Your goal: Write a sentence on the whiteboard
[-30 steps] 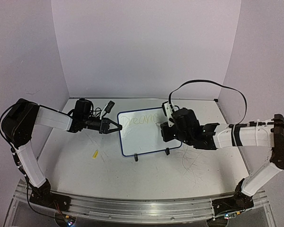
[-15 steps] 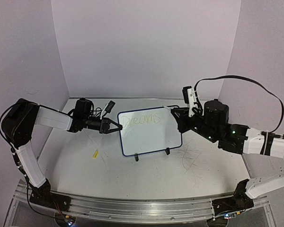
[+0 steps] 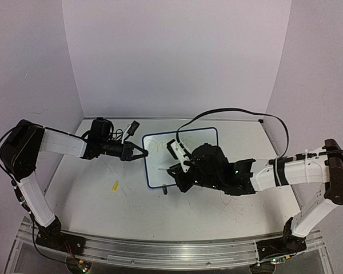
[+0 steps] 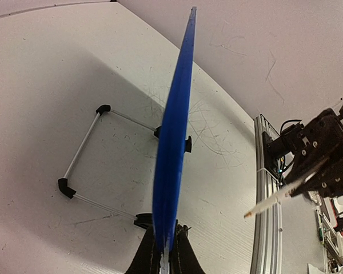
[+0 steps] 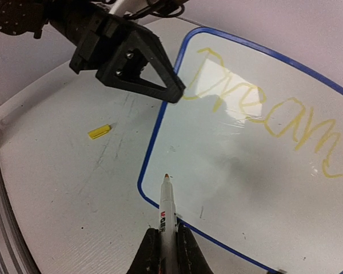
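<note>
Looking down from above: the whiteboard stands propped mid-counter. The left pincer is clamped shut on its left rim. The right pincer, closed on a marker, hides the board's lower half. A yellow cap lies well apart.

Left wrist view: the blue rim appears edge-on, and only here is the wire stand behind the board visible.

Right wrist view: only here is the sentence readable, so far "Dreams" in pale yellow. The marker tip sits near the lower-left rim, contact unclear.

Risk: hard pressing could slide or tip the board in that thin edge grip, and the pale ink may read poorly.
</note>
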You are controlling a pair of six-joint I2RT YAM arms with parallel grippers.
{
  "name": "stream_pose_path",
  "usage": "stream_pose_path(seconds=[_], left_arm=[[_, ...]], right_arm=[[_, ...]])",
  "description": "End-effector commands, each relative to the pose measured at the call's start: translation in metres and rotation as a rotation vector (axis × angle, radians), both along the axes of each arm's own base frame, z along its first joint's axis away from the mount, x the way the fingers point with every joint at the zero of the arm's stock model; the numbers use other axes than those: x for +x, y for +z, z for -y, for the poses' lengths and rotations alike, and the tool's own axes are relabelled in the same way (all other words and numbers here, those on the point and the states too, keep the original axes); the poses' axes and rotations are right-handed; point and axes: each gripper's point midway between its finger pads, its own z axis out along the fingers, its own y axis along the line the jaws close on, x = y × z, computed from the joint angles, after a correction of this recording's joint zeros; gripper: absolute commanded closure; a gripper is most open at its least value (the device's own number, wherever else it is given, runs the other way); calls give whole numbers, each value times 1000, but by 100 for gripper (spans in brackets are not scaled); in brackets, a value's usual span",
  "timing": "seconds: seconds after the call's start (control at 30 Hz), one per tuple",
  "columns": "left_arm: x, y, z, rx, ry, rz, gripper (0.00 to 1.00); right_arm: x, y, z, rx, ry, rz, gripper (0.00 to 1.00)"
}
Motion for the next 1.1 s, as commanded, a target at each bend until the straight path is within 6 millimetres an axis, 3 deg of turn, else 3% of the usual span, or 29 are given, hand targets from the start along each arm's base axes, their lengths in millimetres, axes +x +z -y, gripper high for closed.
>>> stream_pose_path(seconds=[0.0,0.23,0.47,0.9,1.07], left_arm=[[14,13,-3,28,53,80,100],[12,11,-1,33,47,79,100],[11,12,1,31,38,75,100],[9,12,2,30,28,75,100],[9,11,2,31,27,74,100]], right_arm=[[-1,19,-28,57,15,31,100],[3,12,-46,56,29,40,100],[22,17,-26,78,-127,95,100],[25,4,-47,57,-94,72,100],[34,1,-40,62,-137,59,100]])
